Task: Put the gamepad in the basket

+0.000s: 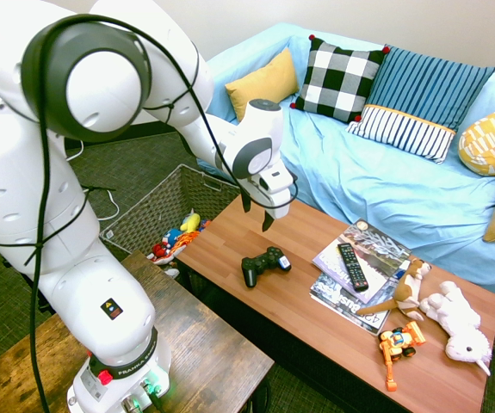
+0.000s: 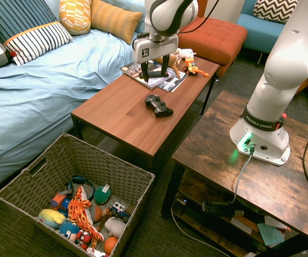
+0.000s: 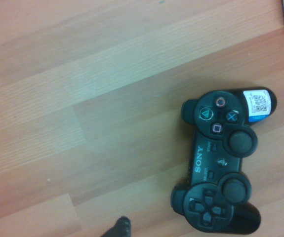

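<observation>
Brown wood surface (image 1: 230, 245): black plastic gamepad (image 1: 265, 265) sits below our open, empty black jaws (image 2: 155, 79), long axis crosswise.

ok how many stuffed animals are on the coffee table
2: a brown-and-white one at the edge of the magazines, and a white unicorn beside it, near the orange toy digger. None looks hidden.

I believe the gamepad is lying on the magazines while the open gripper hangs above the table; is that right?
Not quite: the gamepad lies on the bare tabletop, beside the magazines, as the first exterior view shows. The rest stands.
</observation>
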You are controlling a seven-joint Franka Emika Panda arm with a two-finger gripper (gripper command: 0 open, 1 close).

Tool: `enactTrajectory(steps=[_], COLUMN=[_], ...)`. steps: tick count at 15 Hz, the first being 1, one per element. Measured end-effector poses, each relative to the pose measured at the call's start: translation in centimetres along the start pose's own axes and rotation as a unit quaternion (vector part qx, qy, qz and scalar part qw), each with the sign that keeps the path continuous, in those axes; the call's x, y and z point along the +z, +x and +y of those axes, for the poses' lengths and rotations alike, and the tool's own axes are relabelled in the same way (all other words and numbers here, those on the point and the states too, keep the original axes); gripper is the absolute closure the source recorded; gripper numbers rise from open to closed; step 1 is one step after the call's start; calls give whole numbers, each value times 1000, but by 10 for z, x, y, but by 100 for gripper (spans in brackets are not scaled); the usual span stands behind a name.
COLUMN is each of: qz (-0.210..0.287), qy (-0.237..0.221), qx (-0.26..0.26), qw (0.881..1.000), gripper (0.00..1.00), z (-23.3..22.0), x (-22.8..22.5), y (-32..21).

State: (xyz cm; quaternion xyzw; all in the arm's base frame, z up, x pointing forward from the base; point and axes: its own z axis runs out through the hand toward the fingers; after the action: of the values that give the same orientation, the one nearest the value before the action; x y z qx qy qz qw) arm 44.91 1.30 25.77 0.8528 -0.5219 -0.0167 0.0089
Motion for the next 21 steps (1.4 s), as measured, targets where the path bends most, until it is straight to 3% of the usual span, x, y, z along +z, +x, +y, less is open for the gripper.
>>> enactTrajectory(steps=[8,18,19,21], qz=[-15,-25,-26,-27], qy=[-54,-85,-84,-79], qx=[37,69,71,74], qw=[998,994,994,994], gripper=[0,0,100,100], z=[-23,-24,-24,-23], x=[95,155,158,160], y=[25,46,47,48])
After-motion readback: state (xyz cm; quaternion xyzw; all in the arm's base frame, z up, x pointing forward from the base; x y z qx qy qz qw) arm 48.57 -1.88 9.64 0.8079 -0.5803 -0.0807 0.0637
